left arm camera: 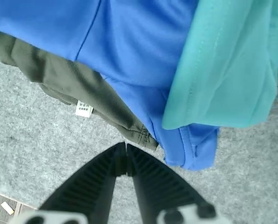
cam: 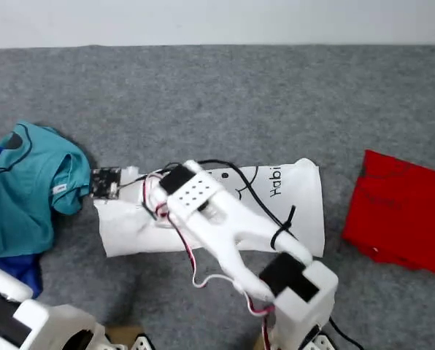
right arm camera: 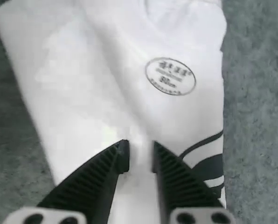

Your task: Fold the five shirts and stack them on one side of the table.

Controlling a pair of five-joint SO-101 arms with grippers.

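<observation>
My right gripper (right arm camera: 138, 156) hangs over the white shirt (cam: 298, 204) lying mid-table, jaws parted a crack, nothing pinched that I can see. My left gripper (left arm camera: 126, 158) is pressed together, empty, beside the blue shirt (left arm camera: 129, 46). The cloth looks light and limp — I'd pinch a hem corner, not the middle.

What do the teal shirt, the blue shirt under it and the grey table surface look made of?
Teal shirt: smooth, faintly sheeny knit, probably synthetic sportswear fabric. Blue shirt: the same sleek look, with a stitched seam. Grey table covering: seemingly felt or short-pile carpet, matte and fuzzy.
</observation>
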